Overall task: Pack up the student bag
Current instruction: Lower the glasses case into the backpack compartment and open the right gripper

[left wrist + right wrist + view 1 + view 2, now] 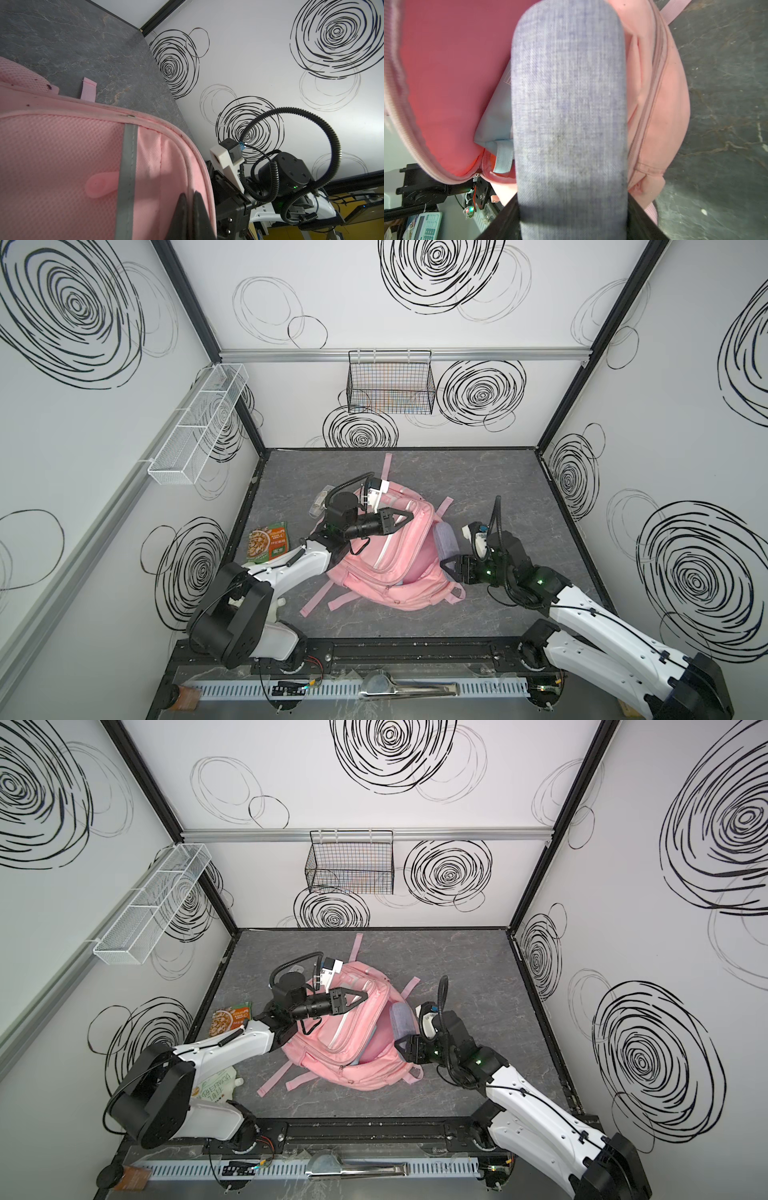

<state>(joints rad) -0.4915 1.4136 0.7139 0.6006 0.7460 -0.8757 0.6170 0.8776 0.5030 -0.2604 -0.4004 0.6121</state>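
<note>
Student bag [415, 593] lies in the middle of the desk [519, 497], its pink straps [312, 605] splayed toward my end and its main compartment gaping toward the right arm. My left fingers [180, 218] are pressed together at the rim of the front panel [415, 535]. I can't see fabric between them, but the panel stands raised, so I judge they are pinching its edge to hold the mouth open. My right fingers [503, 220] stand apart, clamped on either side of a grey-blue fabric case [571, 104]. Its far end pokes into the opening over the reddish lining, and I take it the case is held lengthwise so it can slide in without snagging the zip. A light-blue pouch [496, 124] already lies inside, just beside the case. On the left arm's side a printed snack packet [270, 545] rests flat on the desk, well apart from the bag's mouth. A clear plastic item [319, 506] sits behind the left wrist, too hidden to name. The desk is dark grey with marble veining, boxed in by black frame rails. White walls carry black scribbled swirls. A black wire basket [390, 385] hangs on the back wall and a white mesh tray [195, 427] on the left wall.
</note>
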